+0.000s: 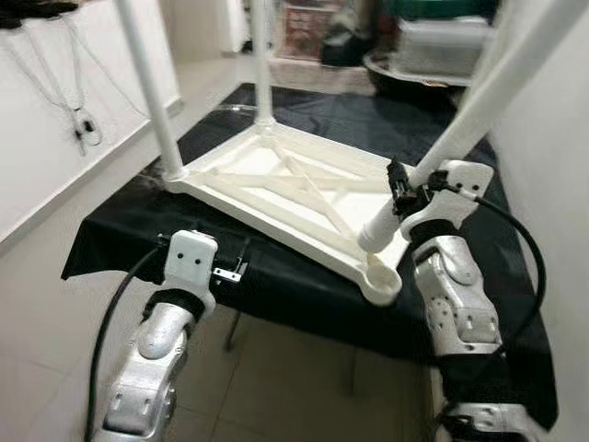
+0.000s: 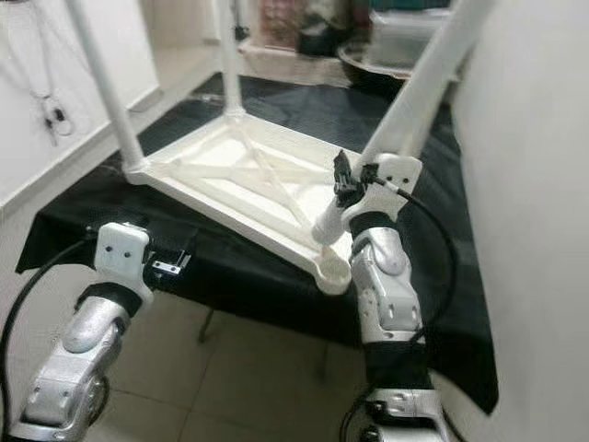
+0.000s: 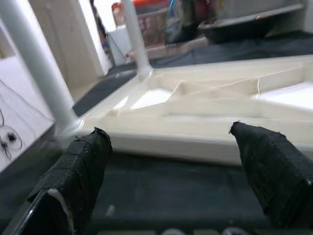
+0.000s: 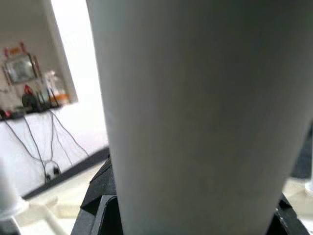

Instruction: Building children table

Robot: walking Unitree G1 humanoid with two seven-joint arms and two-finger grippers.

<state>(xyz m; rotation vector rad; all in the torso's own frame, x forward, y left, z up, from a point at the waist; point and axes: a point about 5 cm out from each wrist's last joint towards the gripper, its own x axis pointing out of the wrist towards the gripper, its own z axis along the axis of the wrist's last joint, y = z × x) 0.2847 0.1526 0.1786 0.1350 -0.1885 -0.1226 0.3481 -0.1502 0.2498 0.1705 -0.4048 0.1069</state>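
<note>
The tabletop [image 1: 294, 198] lies upside down on the black-draped counter [image 1: 304, 276], with three legs already standing in all its corners but the near one. The right pincer [image 1: 402, 193] is clamped on a fourth leg [image 1: 460, 124], holding it tilted, its lower end just above and beside the empty socket [image 1: 380, 281] at the near corner. That socket sits just below and slightly inboard of the right pincer, at the counter's near edge.

The left pincer [image 3: 171, 161] hovers with its fingers [image 3: 78, 171] well apart, pointing at the tabletop's near rim, which lies just ahead of it and untouched.

As I judge it, the step in hand is seating this leg. The risks:
- The leg is tilted, so pressed down as it stands it may jam on the socket's lip or skid off it.
- Nothing braces the tabletop; a sideways push could slide it along the cloth or tip its near corner over the edge.
- The leg's long upper part runs near the wall on the right and could catch there while being straightened.
</note>
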